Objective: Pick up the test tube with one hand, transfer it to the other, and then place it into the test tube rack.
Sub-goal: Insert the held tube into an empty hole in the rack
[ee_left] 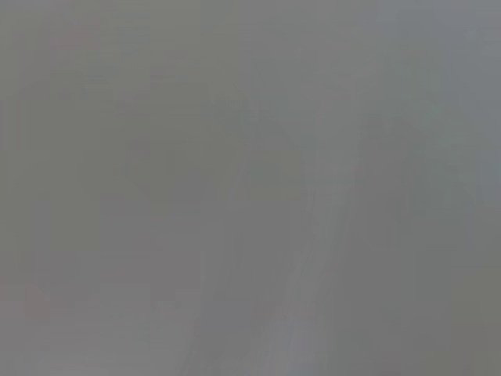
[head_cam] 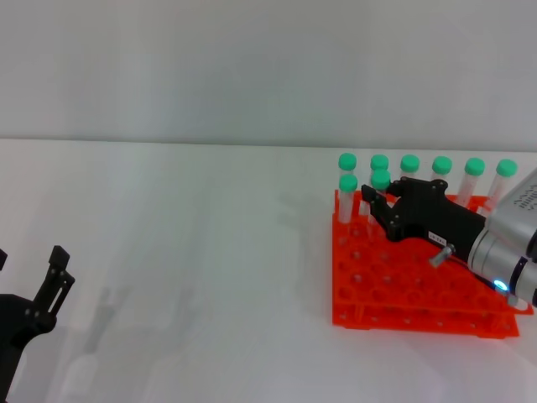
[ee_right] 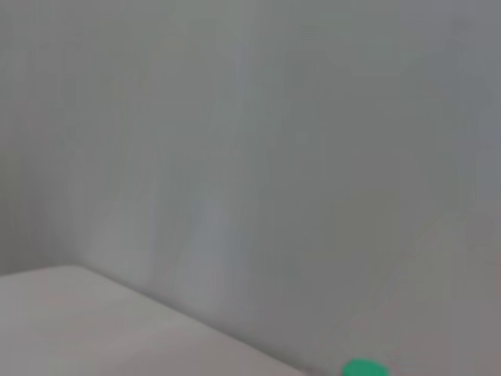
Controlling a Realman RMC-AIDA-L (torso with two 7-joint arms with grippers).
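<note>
The orange-red test tube rack [head_cam: 394, 294] stands at the right of the white table and holds several green-capped tubes along its far side. My right gripper [head_cam: 375, 206], black with a small white label, reaches over the rack. Its fingers are closed around the test tube [head_cam: 380, 180], which stands upright in the second row beside another tube [head_cam: 348, 183]. One green cap [ee_right: 364, 368] shows at the edge of the right wrist view. My left gripper [head_cam: 29, 267] is open and empty, low at the near left of the table. The left wrist view shows only grey.
A row of green-capped tubes [head_cam: 442, 166] lines the rack's back edge. The white table [head_cam: 193, 252] stretches between the two arms. A pale wall rises behind the table.
</note>
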